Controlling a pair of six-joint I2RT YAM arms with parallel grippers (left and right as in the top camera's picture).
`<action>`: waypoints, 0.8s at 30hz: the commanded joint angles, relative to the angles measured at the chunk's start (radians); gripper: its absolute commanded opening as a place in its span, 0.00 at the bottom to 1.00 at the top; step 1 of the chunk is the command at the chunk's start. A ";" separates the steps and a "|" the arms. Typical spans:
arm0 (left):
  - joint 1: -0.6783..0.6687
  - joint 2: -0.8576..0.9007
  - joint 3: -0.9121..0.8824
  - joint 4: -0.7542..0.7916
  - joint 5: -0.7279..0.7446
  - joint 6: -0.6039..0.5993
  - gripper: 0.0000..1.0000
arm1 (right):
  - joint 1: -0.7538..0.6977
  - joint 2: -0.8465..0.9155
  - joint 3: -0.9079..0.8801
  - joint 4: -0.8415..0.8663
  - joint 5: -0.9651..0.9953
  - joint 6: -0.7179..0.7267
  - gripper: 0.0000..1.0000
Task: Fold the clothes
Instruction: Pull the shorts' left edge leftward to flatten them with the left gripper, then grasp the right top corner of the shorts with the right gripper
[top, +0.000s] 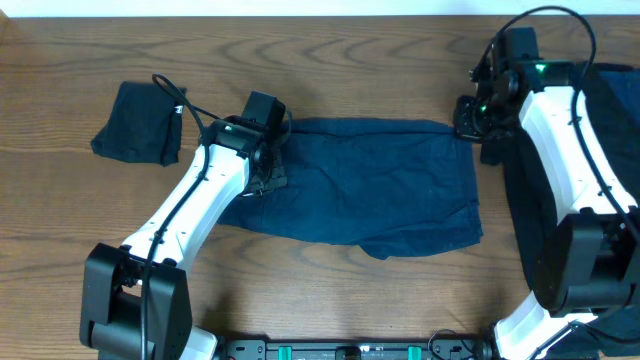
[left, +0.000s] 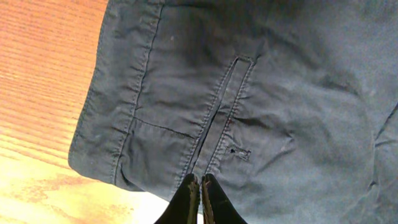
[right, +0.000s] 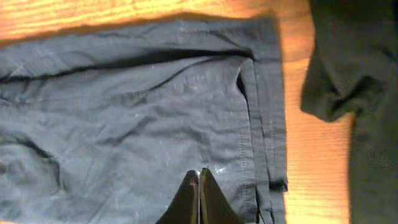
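A navy blue garment (top: 370, 185) lies spread flat on the wooden table. My left gripper (top: 268, 178) is over its left end. In the left wrist view this gripper (left: 199, 179) is shut, its tips just above a stitched pocket slit (left: 221, 118) in the navy fabric (left: 298, 81), with no cloth visibly pinched. My right gripper (top: 472, 120) is at the garment's upper right corner. In the right wrist view this gripper (right: 199, 173) is shut above the navy cloth (right: 124, 118), near a stitched edge band (right: 267, 112). No fold shows between its tips.
A folded black garment (top: 138, 135) lies at the far left of the table. Another black garment (top: 612, 110) lies at the right, under the right arm, and shows in the right wrist view as a black garment (right: 354, 68). Bare wood (top: 330, 60) runs behind the navy garment.
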 joint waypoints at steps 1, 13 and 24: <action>0.008 0.000 -0.009 -0.003 -0.020 -0.001 0.06 | -0.008 0.009 -0.075 0.063 -0.018 0.035 0.01; 0.008 0.000 -0.019 0.013 -0.024 -0.001 0.06 | -0.009 0.009 -0.219 0.290 0.130 0.035 0.42; 0.008 0.000 -0.019 0.012 -0.031 -0.001 0.07 | -0.009 0.009 -0.353 0.489 0.131 0.095 0.46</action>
